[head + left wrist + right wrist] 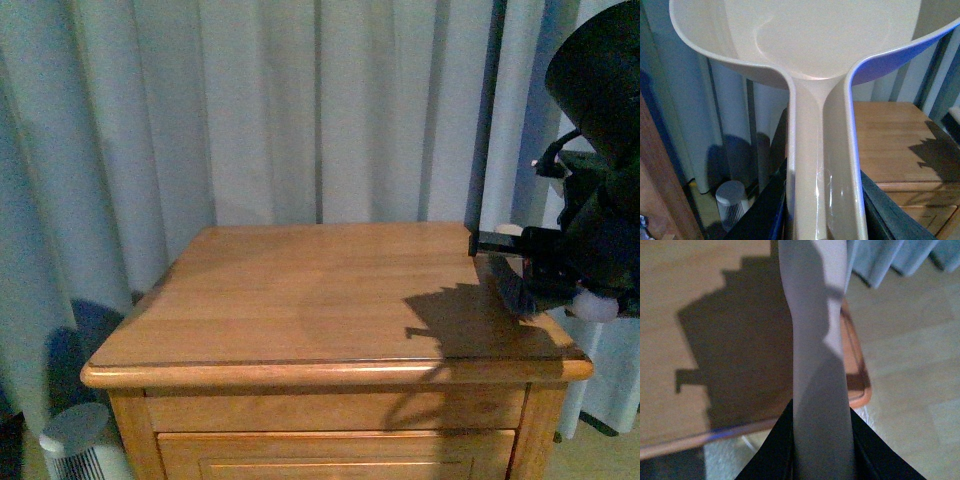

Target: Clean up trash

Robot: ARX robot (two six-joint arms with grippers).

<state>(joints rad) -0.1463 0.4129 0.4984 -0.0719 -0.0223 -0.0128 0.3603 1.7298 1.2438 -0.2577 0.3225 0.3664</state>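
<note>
No white paper wad shows in any view; the trash is out of sight. My left gripper [822, 220] is shut on the handle of the beige-pink dustpan [815, 45], whose pan fills the far part of the left wrist view, held off to the left of the wooden cabinet [890, 135]. The left arm is outside the front view. My right gripper [822, 450] is shut on the pale handle of the brush [815, 340], above the cabinet's front right corner. In the front view the right gripper [560, 265] hangs at the cabinet's right edge.
The cabinet top [300, 290] is bare wood with the arm's shadow at the right. Pale curtains [300, 100] hang behind it. A small white ribbed appliance [85, 445] stands on the floor at the left, and it also shows in the left wrist view [732, 202]. Light floor [910, 365] lies right of the cabinet.
</note>
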